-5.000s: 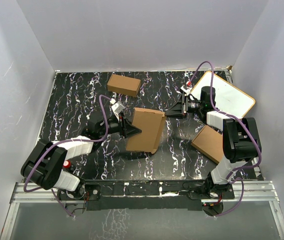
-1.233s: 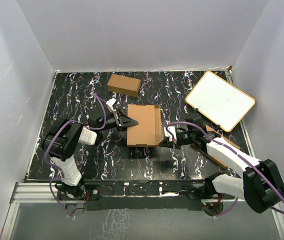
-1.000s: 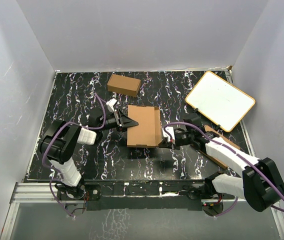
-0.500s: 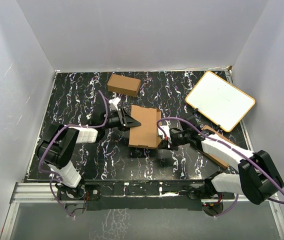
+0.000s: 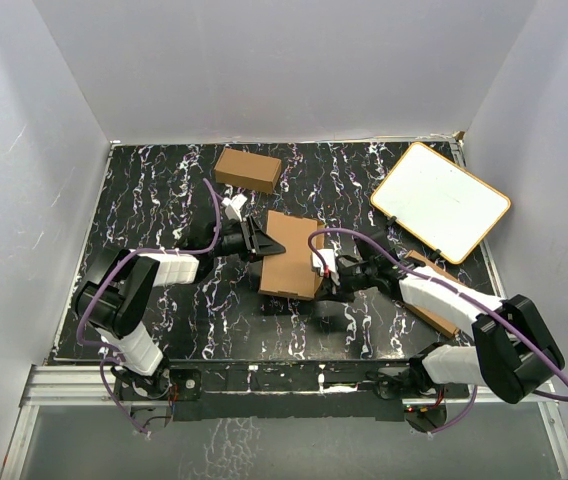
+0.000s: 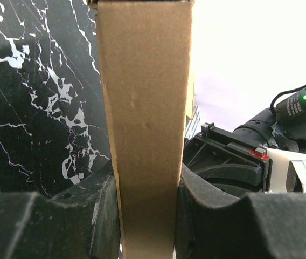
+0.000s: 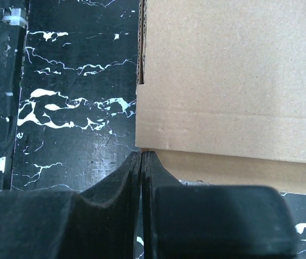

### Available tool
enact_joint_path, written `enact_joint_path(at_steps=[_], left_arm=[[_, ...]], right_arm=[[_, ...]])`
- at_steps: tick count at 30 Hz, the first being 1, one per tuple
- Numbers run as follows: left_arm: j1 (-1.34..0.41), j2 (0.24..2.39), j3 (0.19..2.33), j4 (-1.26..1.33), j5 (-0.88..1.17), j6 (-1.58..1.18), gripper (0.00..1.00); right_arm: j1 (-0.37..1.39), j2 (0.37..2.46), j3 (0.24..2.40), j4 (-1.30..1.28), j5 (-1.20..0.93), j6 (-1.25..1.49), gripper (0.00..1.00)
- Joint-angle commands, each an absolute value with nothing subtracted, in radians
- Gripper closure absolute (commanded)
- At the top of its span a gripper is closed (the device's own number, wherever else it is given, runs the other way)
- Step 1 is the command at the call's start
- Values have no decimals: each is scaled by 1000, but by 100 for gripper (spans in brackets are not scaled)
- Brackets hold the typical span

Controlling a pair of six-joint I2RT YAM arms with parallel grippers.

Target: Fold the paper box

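The paper box (image 5: 290,256) is a flat brown cardboard mailer in the middle of the black marbled table, slightly tilted. My left gripper (image 5: 263,243) is shut on its left edge. In the left wrist view the box's narrow side (image 6: 145,102) runs up between both pads (image 6: 102,216) of the left gripper (image 6: 145,218). My right gripper (image 5: 326,273) is shut with nothing in it, at the box's right edge. In the right wrist view the closed right gripper (image 7: 141,155) touches a corner of the box (image 7: 234,81).
A smaller brown carton (image 5: 248,169) lies at the back of the table. A white board with a wooden rim (image 5: 440,200) lies at the back right. Another flat brown carton (image 5: 426,261) lies partly under my right arm. White walls enclose the table.
The right gripper has moved toward the front of the table, at the box's right edge. The left gripper has turned the box. Five seconds ago the box stood raised and the right arm was by the white board.
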State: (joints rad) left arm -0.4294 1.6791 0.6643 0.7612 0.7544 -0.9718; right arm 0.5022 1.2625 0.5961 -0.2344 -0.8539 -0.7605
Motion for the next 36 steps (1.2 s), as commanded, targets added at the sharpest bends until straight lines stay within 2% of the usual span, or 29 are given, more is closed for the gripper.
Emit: enact_joint_path(at_steps=[1,4,6,15,22,26,31,36], left_arm=[[-444,1651,676,780,793,-863,100],[-435,1651,679,769,833,-827,100],[-425,1654,682,765,860,-814,100],[-403,1642,692,734,934,-733,100],[-403,1640,833,324,966,-467,100],[-403,1646,904,104,940,-337,100],[-403,1625,875,123,907,-276,100],[-403,1574,765,280,893,-240,100]], right_arm=[[490,1241,683,-158,-904,-770,91],[461,1224,690,-229,-955,-847,77],[443,1208,696,-280,-982,-888,72],[273,1160,754,-406,-1149,-958,64],[91,1191,749,-227,-1149,-687,58],[70,1191,709,-100,-1133,-586,53],[74,1196,622,131,-1152,-555,37],[78,1261,607,183,-1170,-667,33]])
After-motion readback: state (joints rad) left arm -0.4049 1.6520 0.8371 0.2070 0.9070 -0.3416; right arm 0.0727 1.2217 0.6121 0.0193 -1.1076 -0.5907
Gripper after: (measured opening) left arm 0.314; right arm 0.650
